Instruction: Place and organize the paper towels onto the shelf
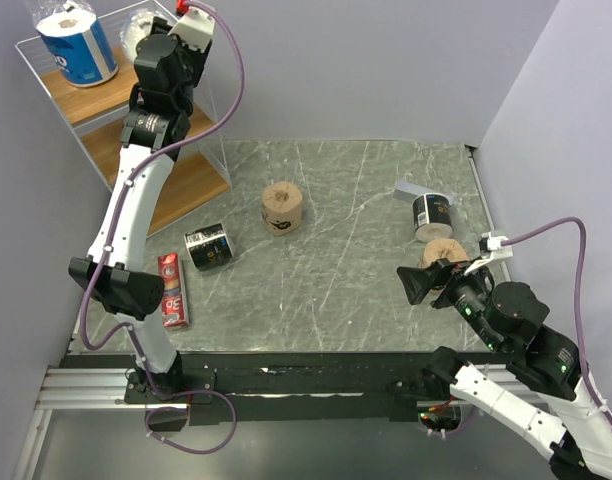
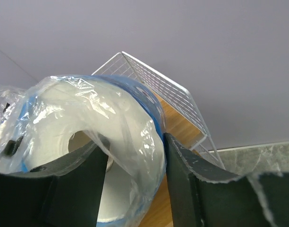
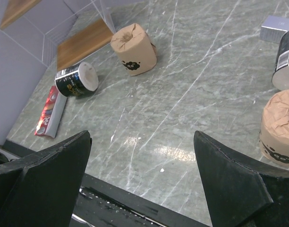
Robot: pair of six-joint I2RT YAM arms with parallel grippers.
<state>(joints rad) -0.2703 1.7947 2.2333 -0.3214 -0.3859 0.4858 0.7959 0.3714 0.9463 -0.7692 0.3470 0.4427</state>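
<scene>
Left gripper point(image 2: 132, 144) straddles blue-wrapped roll point(image 2: 88, 118) at shelf point(image 2: 168, 90) top tier, fingers touching wrap, can't tell if clamped; seat it flat beside other blue roll point(image 1: 78, 45) before opening. Right gripper point(image 3: 142, 137) wide open, empty

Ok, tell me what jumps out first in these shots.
The left gripper is up at the shelf at far left, with a blue-wrapped roll between its jaws. On the table, a tan roll sits mid-table, a black-wrapped roll lies by the red box, and the open right gripper hovers beside another tan roll.
</scene>
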